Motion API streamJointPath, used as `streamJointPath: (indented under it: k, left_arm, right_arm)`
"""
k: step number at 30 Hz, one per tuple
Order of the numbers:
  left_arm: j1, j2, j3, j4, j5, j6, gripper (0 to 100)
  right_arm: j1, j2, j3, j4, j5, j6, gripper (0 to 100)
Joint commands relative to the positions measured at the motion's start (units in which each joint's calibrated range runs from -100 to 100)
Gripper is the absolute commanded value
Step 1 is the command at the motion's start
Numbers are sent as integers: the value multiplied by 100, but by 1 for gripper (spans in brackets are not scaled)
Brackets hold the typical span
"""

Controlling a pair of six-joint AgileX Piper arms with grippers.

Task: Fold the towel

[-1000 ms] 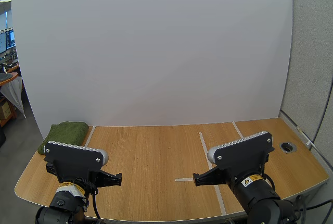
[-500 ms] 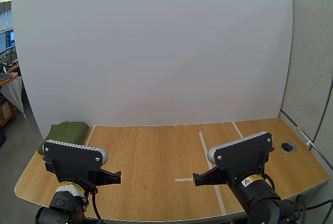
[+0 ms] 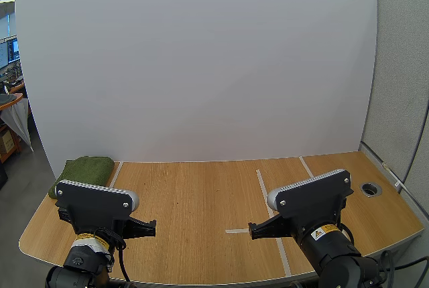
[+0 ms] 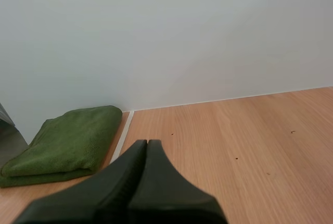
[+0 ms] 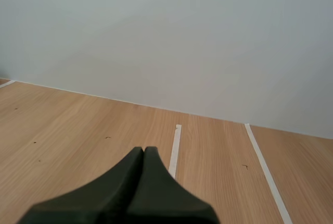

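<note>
My left gripper (image 4: 147, 142) and right gripper (image 5: 144, 150) hang closed and empty at the near side, and the towel (image 4: 67, 140) lies far left, seemingly folded already, so any further fold needs my left reaching there.

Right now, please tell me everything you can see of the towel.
The towel is green, soft-looking pile cloth, already folded into a thick flat pad with stacked layers showing at its near edge. It lies on the table at the far left corner, beside a white tape line. Only the table touches it.
</note>
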Motion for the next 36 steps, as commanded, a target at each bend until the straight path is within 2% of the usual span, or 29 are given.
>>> streamJointPath:
  k: [1, 5, 7, 9, 12, 36]
  left_arm:
    - [-18, -38, 9, -101, -131, -50, 0]
    - [-18, -38, 9, -101, -131, -50, 0]
    - [-18, -38, 9, -101, -131, -50, 0]
    - [-18, -38, 9, -101, -131, -50, 0]
    - [-18, -38, 9, -101, -131, -50, 0]
    - [-18, -38, 9, -101, -131, -50, 0]
  right_arm:
    - [7, -27, 0, -466, 7, 471, 0]
    - [7, -27, 0, -2410, 26, 2689, 0]
    - [7, -27, 0, -2998, 26, 3273, 0]
    - [7, -27, 0, -3185, 233, 3493, 0]
    - [7, -27, 0, -2990, 1183, 3512, 0]
    - [7, -27, 0, -2990, 1188, 3501, 0]
